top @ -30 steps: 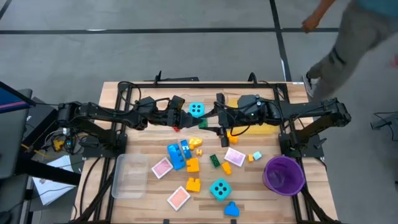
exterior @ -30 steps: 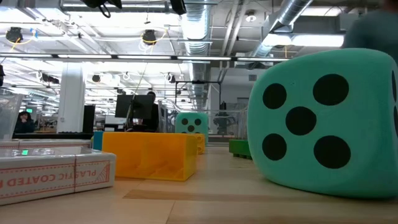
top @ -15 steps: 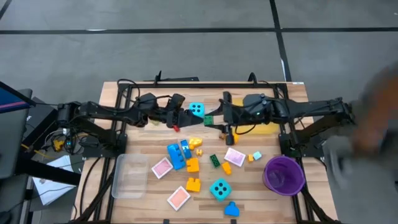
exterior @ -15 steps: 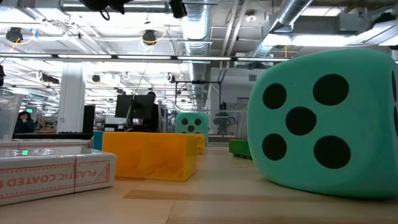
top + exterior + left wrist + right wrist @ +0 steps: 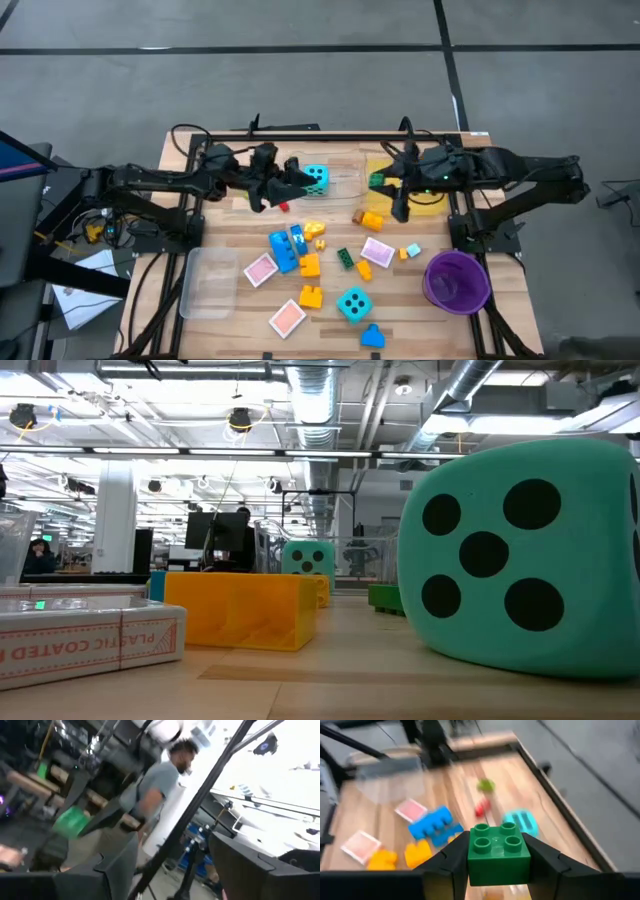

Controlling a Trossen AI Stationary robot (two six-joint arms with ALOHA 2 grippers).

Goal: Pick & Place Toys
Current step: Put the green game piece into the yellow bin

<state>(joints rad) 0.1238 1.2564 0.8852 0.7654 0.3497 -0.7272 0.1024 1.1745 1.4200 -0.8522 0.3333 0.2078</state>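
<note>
My right gripper (image 5: 384, 186) is shut on a green four-stud brick (image 5: 497, 851), high over the far side of the table beside the yellow tray (image 5: 428, 200). My left gripper (image 5: 293, 180) hangs open and empty just left of a turquoise die (image 5: 316, 178); its two fingers frame only the room in the left wrist view (image 5: 165, 887). More toys lie flat on the table: blue bricks (image 5: 285, 248), orange bricks (image 5: 310, 296), pink tiles (image 5: 260, 270) and a second die (image 5: 352, 303). My right gripper pinches the green brick by two opposite side walls (image 5: 472, 857) between its two fingers. The studs face up toward the wrist camera. The brick is lifted clear of the table, and the fingers slant downward.
A clear tray (image 5: 210, 283) sits at the near left and a purple bowl (image 5: 457, 281) at the near right. An orange brick (image 5: 370, 218) and a small red piece (image 5: 284, 207) lie below the grippers. In the low view the near die (image 5: 510, 560) fills the right.
The two grippers, close together at the table's middle a second ago, have drawn apart. My right gripper has gone toward the right edge with the green brick and has rolled. My left gripper has stayed near the turquoise die. A person beyond the far right corner has left the view.
</note>
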